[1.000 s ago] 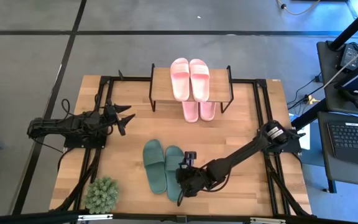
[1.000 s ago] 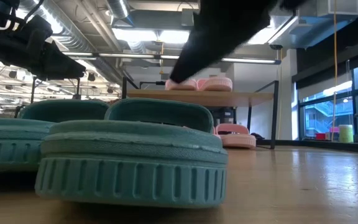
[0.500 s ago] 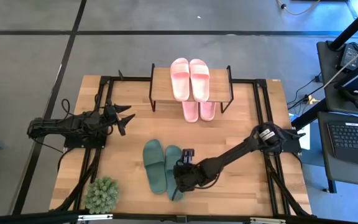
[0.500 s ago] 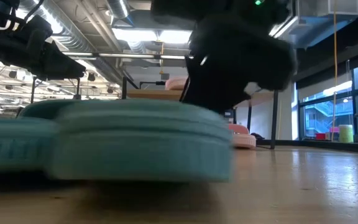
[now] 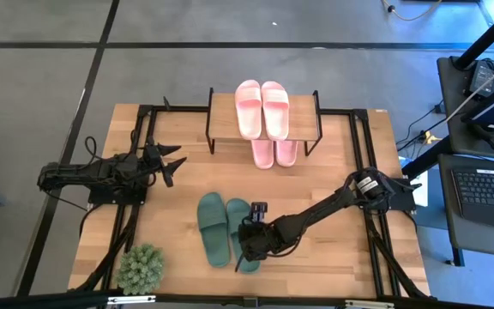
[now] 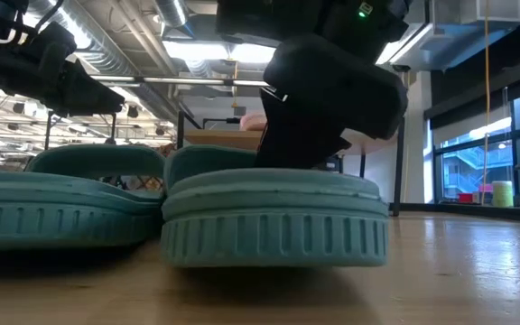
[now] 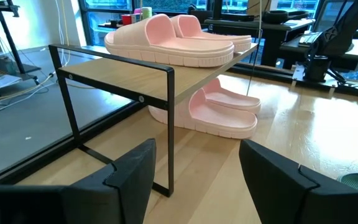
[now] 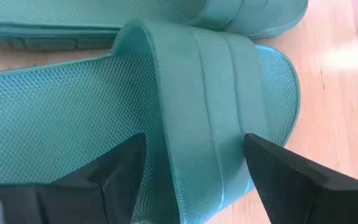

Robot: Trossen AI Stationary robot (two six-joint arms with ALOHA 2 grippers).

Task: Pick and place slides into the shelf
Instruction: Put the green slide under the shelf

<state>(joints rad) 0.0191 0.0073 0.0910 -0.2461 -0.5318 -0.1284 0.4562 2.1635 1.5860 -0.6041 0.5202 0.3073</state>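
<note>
Two dark green slides lie side by side on the table's near half, soles down: one to the left, one under my right gripper. That gripper is open and straddles the second slide's strap. It looms over the same slide in the low view. The shelf stands at the far edge, with two pink slides on its top board and two more beneath. My left gripper waits open at the left, facing the shelf. My right gripper comes slanting down from the table's right side onto the green slide. Its open fingers stand astride the wide strap, one finger over the footbed on the heel side, the other on the toe side. The slide lies flat on the table.
A small green potted plant stands at the near left corner. Black frame rails run along the table's left and right sides. Bare wood lies between the green slides and the shelf. A desk with a laptop is beyond the right edge.
My right gripper has come down and a little toward the table's left onto the green slide's strap, staying open. That slide has shifted on the table, its near end swinging toward the right edge. The other green slide has stayed put.
</note>
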